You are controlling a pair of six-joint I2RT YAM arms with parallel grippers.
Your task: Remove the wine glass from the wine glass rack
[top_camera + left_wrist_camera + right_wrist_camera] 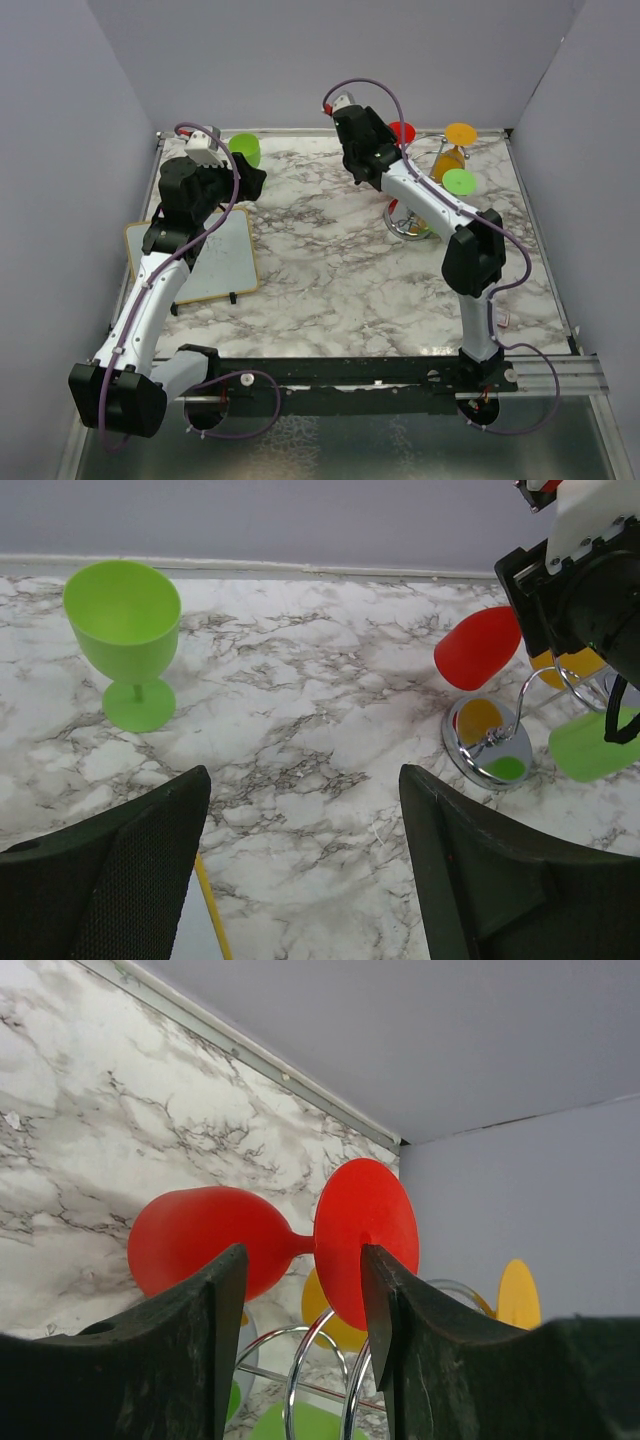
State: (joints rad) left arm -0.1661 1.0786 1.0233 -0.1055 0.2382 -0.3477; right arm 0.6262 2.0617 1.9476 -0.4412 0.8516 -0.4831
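Our right fingers [200, 1330] stand apart, one on either side of the thin stem of the red wine glass [190, 1230]. The stem crosses the gap between them. The bowl shows past one finger and the round foot past the other. They are not clamped on the stem, and we cannot tell whether either finger touches the glass.

The red wine glass hangs upside down by its stem in the top of the wine glass rack [490, 742], with its foot up and its bowl down. Below the right fingers we see the rack's curled chrome wires. Beyond them the orange wine glass [517, 1295] hangs on the same rack. The lime wine glass [458, 181] hangs on the side of the rack away from these fingers.

Our left fingers [120, 870] are wide apart and hold nothing, with bare marbled desk showing between them. Ahead of them and to their left, the green wine glass [123, 615] stands upright on the desk, clear of both fingers. Ahead and to their right stands the rack, its round shiny base flat on the desk. The red wine glass hangs above that base, with the right arm reaching over it.
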